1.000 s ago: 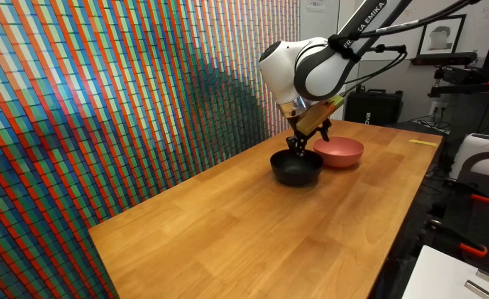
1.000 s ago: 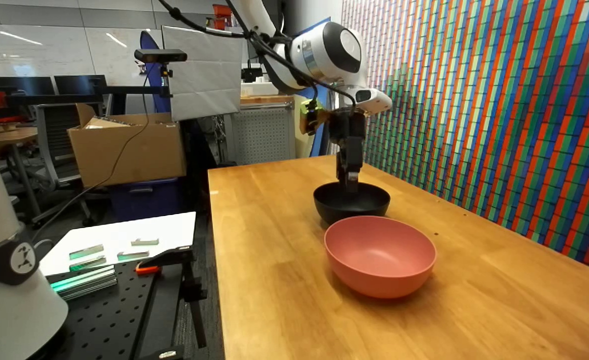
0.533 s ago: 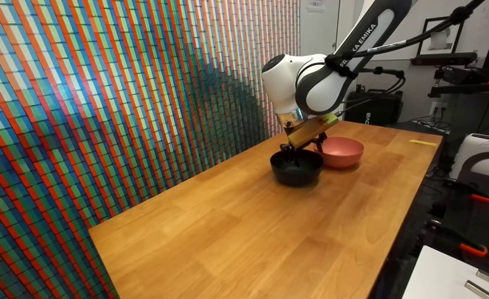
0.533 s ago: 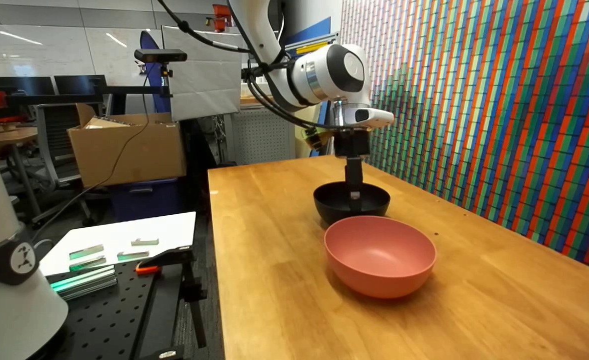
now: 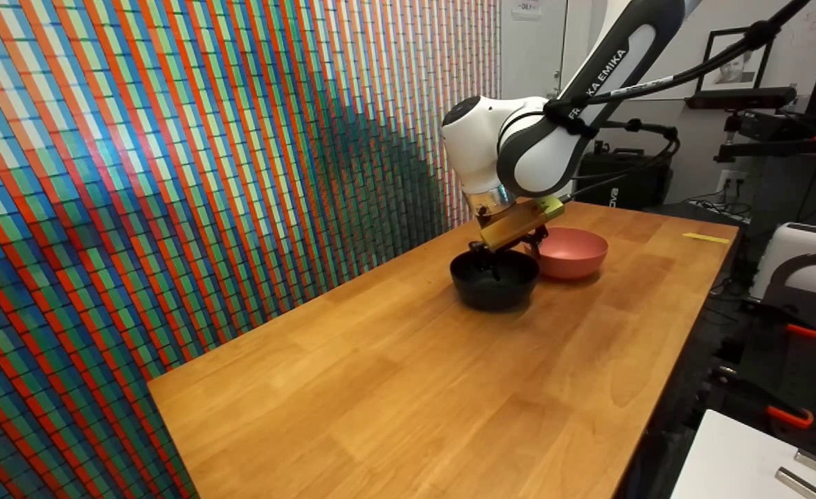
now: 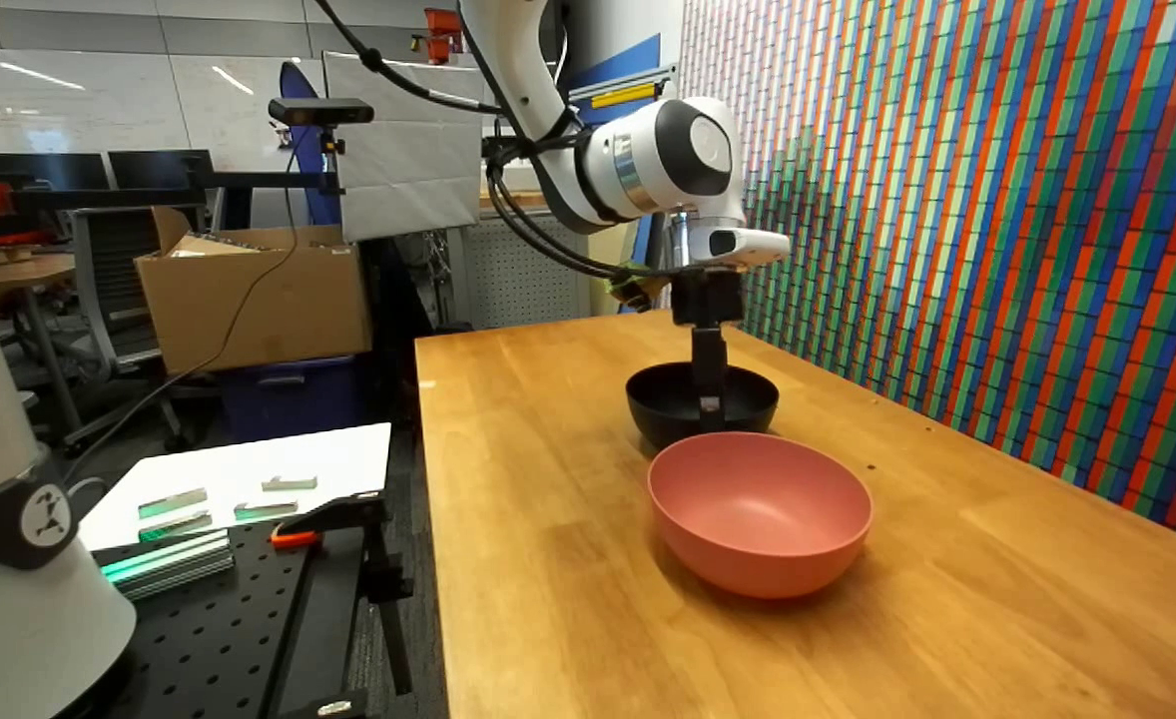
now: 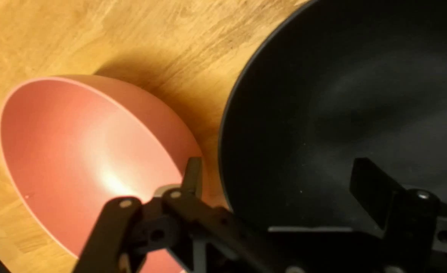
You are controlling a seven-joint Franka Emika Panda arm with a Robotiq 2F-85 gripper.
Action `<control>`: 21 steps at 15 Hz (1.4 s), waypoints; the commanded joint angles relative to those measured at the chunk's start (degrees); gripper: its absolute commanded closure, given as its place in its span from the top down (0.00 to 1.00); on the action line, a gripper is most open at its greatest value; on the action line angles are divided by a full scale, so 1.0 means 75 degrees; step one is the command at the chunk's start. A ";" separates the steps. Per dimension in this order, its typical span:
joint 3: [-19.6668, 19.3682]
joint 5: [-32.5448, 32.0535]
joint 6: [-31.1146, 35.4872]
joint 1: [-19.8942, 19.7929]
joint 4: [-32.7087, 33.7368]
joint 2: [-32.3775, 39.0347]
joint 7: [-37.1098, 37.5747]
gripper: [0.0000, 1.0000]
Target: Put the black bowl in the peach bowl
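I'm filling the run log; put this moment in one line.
gripper: open, straddling rim of black bowl; black bowl: on wooden table; peach bowl: beside it; nesting: not done

In an exterior view, the camera looks along the table (image 5: pixel 380 388) from above, wall (image 5: pixel 172 173) at left, black bowl (image 5: pixel 494 292) well off. In an exterior view facing roughly the opposite direction, the wall runs at right and the peach bowl (image 6: pixel 760 519) stands nearer. Both exterior views share table, wall, arm (image 5: pixel 533 166), black bowl and peach bowl. The wrist view looks closely down past the gripper (image 7: pixel 278 170) into the black bowl.
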 commanded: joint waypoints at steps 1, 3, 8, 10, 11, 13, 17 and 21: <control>-0.0165 0.0136 0.0172 0.0016 -0.0111 0.0065 0.0165 0.98; -0.0185 0.0126 0.0175 0.0019 -0.0150 0.0127 0.0175 0.74; -0.0192 0.0217 0.0169 -0.0001 -0.0173 0.0217 0.0163 0.36; -0.0191 0.0243 0.0169 -0.0005 -0.0167 0.0207 0.0153 0.22; -0.0191 0.0255 0.0163 -0.0005 -0.0171 0.0205 0.0150 0.16; -0.0193 0.0276 0.0152 0.0004 -0.0181 0.0192 0.0159 0.04; -0.0199 0.0307 0.0119 0.0024 -0.0163 0.0150 0.0160 0.01; -0.0181 0.0292 0.0100 0.0076 -0.0118 0.0075 0.0187 0.05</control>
